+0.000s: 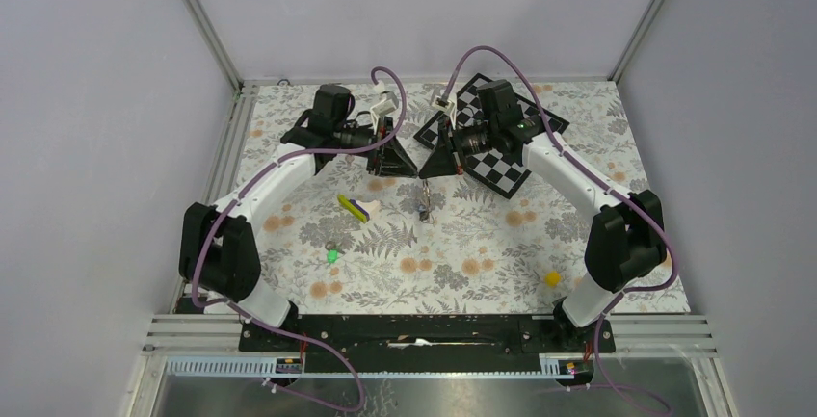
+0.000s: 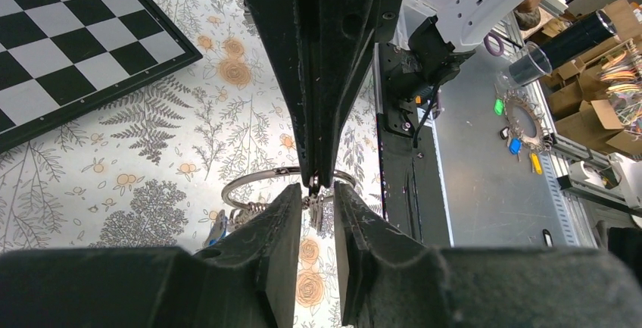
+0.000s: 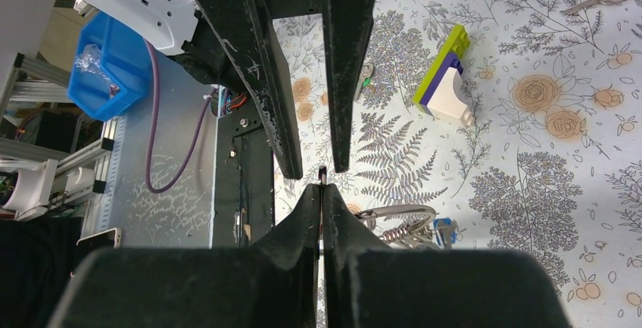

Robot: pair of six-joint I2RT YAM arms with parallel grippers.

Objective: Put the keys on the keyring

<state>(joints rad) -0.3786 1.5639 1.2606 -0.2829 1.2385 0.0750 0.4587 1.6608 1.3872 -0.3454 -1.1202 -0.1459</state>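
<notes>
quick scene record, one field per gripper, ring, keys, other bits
left gripper: jaws apart, straddling the keyring
right gripper: shut on the keyring
keyring: pinched at its rim, blue key beside it
green key: lying loose, away from the ring
wedge block: left of the ring
yellow cube: lying apart on the right side

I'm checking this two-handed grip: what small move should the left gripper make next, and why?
Probably close the left gripper: its fingers stand apart either side of the keyring that the shut right gripper pinches, so a second grip would likely steady it.
</notes>
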